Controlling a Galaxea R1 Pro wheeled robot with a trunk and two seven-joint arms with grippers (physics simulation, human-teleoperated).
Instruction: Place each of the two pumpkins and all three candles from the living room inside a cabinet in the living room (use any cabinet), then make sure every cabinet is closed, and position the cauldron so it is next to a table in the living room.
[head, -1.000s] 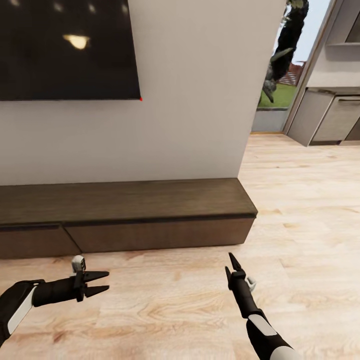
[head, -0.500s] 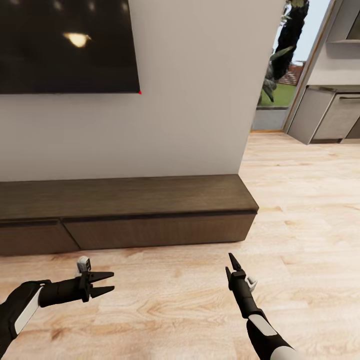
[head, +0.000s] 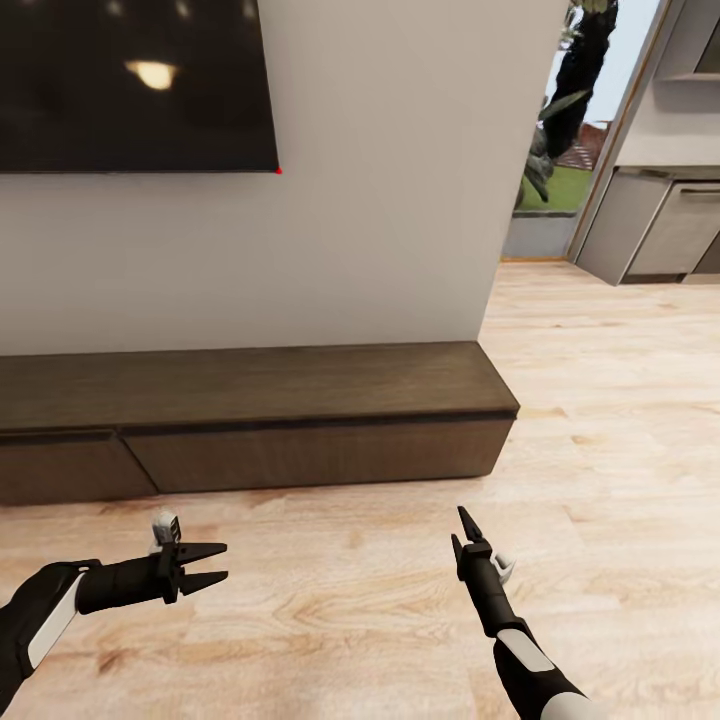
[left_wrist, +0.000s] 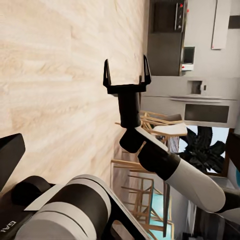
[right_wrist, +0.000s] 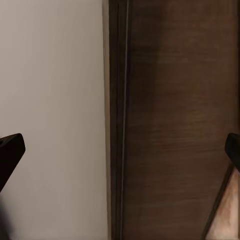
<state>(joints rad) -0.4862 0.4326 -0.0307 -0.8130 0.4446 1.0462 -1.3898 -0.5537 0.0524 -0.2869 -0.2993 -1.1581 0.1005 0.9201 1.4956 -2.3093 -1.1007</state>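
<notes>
The cabinet (head: 250, 420) is a long, low dark-brown unit against the wall ahead, and both drawer fronts I see on it are closed. My left gripper (head: 222, 562) hovers over the floor in front of it, open and empty, pointing right. My right gripper (head: 458, 526) is open and empty too, pointing toward the cabinet's right end. The left wrist view shows the right gripper (left_wrist: 126, 62) with its fingers spread. In the right wrist view, the cabinet (right_wrist: 180, 120) and the pale wall are close. The pumpkins, candles, cauldron and table are out of view.
A dark TV screen (head: 130, 90) hangs on the wall above the cabinet. At the right, the wood floor (head: 610, 400) runs through an opening to grey kitchen units (head: 650, 235), with a plant (head: 565, 110) by a window.
The whole picture has slid upward a little, so the camera has moved. My left gripper has edged slightly to the right. The right arm holds its pose.
</notes>
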